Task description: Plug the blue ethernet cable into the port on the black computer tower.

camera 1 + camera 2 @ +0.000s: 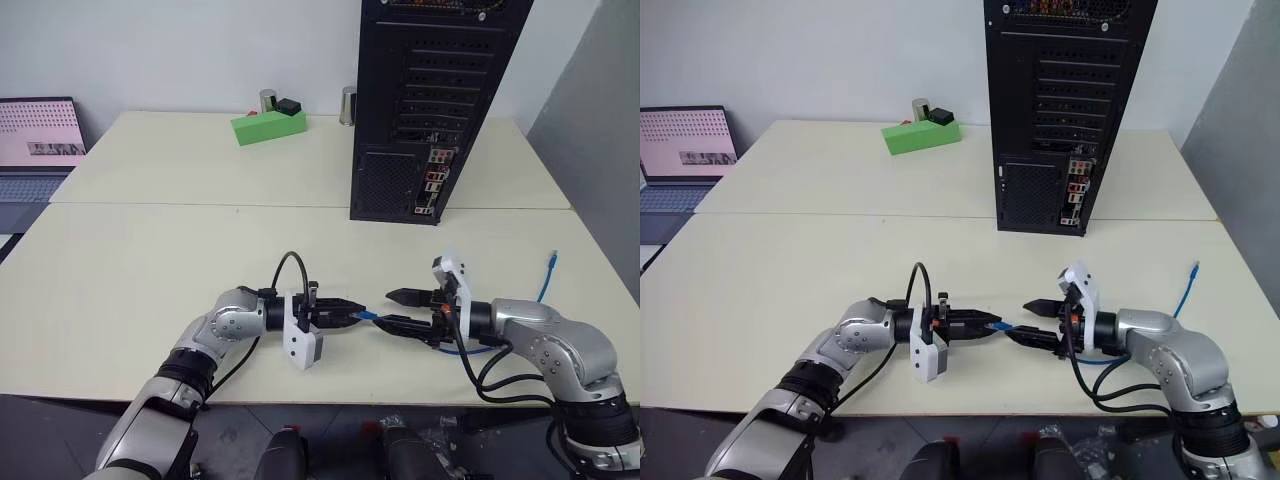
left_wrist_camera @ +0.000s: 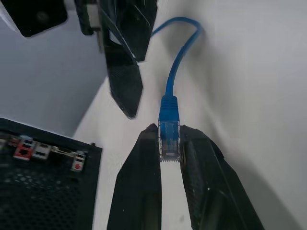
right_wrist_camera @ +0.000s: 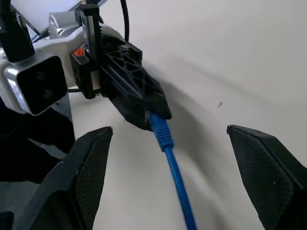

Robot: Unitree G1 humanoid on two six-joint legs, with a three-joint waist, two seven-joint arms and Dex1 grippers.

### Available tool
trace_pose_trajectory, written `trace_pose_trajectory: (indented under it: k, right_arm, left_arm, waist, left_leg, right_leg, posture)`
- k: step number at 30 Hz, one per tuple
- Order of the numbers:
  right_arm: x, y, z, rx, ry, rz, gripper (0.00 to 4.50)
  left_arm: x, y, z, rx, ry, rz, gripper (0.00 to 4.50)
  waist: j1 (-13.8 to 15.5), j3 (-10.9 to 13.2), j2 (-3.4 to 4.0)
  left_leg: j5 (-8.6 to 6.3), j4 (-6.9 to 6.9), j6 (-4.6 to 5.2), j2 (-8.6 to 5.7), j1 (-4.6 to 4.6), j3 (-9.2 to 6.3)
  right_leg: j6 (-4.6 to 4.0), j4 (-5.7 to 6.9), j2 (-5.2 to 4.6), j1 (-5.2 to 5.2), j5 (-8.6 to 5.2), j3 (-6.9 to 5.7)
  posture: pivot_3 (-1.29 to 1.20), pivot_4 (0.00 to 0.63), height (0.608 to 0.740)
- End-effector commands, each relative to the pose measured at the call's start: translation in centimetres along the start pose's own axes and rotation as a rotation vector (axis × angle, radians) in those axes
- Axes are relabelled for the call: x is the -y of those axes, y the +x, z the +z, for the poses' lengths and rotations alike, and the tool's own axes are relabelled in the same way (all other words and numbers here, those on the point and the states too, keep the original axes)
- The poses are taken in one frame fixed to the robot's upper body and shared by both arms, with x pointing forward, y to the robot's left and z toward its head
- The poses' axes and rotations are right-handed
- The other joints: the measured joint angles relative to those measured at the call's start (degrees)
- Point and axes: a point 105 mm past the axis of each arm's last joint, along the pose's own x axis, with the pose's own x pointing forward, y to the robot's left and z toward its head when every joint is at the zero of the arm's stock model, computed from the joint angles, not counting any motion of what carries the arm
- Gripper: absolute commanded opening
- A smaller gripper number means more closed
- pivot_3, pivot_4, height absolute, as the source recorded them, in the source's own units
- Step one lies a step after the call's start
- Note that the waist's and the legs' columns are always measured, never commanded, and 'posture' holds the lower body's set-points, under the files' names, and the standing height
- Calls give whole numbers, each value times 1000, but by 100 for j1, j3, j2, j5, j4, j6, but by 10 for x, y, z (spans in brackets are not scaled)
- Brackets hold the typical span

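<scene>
Near the surface's front edge, our left gripper (image 1: 345, 313) pinches the blue ethernet cable (image 2: 168, 125) by its plug while our right gripper (image 1: 406, 310) gapes empty; we should regrasp behind the plug before approaching the black computer tower (image 1: 430, 90).

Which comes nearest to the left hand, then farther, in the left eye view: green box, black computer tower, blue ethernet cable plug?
1. Blue ethernet cable plug, pinched in the left hand.
2. Black computer tower, beyond it on the right.
3. Green box, at the table's far edge.
</scene>
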Motion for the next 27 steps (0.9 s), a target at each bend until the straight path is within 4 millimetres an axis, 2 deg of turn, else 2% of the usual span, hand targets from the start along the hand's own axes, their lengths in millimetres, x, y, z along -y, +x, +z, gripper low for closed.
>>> trace_pose_trajectory:
  k: [1, 10, 13, 20, 27]
  right_arm:
    - [-8, 3, 8, 36, 8, 30, 4040]
    - [-11, 12, 8, 58, 29, 43, 4040]
    - [-10, 14, 8, 67, 39, 37, 3590]
    - [-8, 16, 10, 88, 51, 28, 1919]
    - [-6, 16, 12, 90, 60, 35, 617]
  left_arm:
    - [-10, -4, 0, 0, 63, 50, 295]
    - [-14, -3, 0, -3, 102, 90, 295]
    - [-14, -2, 0, -4, 107, 91, 295]
    - [-13, 1, 4, 13, 113, 101, 295]
    - [-11, 0, 6, 18, 113, 105, 295]
  waist:
    - [-7, 0, 0]
    - [-9, 0, 0]
    - [-9, 0, 0]
    - [-9, 0, 0]
    - [-10, 0, 0]
  left_leg:
    - [0, 0, 0, 0, 1, 0]
    - [0, -1, 0, 1, 0, -1]
    - [0, -1, 0, 1, 0, -1]
    - [0, -1, 0, 1, 0, -1]
    - [0, -2, 0, 1, 0, -1]
  right_leg:
    - [0, 1, 0, 0, 0, 0]
    - [1, 2, 1, -1, 0, -2]
    - [1, 2, 1, -1, 0, -2]
    - [1, 2, 1, -1, 0, -3]
    - [1, 2, 1, -2, 0, -2]
  posture:
    - [0, 150, 740]
    - [0, 150, 740]
    - [0, 150, 740]
    - [0, 150, 740]
    - [0, 150, 740]
